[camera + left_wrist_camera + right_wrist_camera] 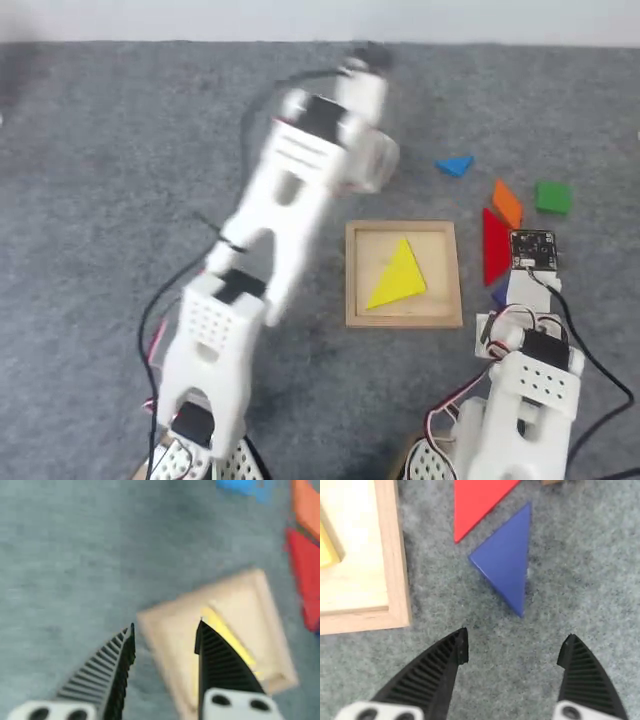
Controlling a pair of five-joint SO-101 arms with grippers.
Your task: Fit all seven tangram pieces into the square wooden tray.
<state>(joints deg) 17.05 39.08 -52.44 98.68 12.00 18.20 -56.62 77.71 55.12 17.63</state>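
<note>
The square wooden tray [403, 321] sits mid-table and holds one yellow triangular piece [398, 275]. At its 3 o'clock, just off the rim, a dark blue triangular piece [507, 575] lies beside a red triangular piece [477, 497]. The right gripper [516, 635] hangs near the blue one, spread wide and empty. It should probably lower astride two edges, clear of the red. The left gripper [165, 627], also agape and empty, hangs over the tray's edge.
</note>
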